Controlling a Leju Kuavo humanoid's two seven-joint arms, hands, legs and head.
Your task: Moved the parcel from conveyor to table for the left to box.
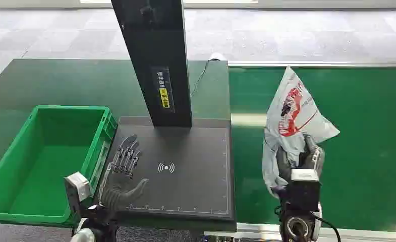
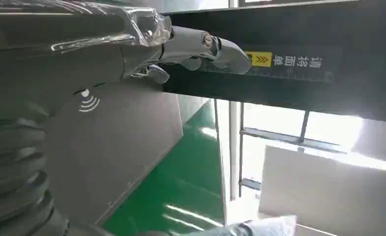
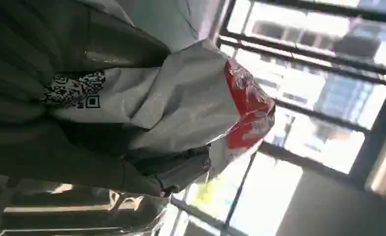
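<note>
Left hand [image 1: 125,171] with silver jointed fingers, grey thumb, clear wrap over a ribbed grey cover, boxy grey wrist camera, right hand [image 1: 300,160] dark grey, black wrist camera, black cable

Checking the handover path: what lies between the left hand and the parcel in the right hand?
In the head view, the dark scanner plate and a strip of green conveyor belt separate the left hand from the parcel; nothing rests on that stretch.

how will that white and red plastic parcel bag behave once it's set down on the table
Probably floppy: the parcel bag is creased and crumples around the right robot hand. Its glossy film looks slippery. It seems light and will likely slump, not stand.
</note>
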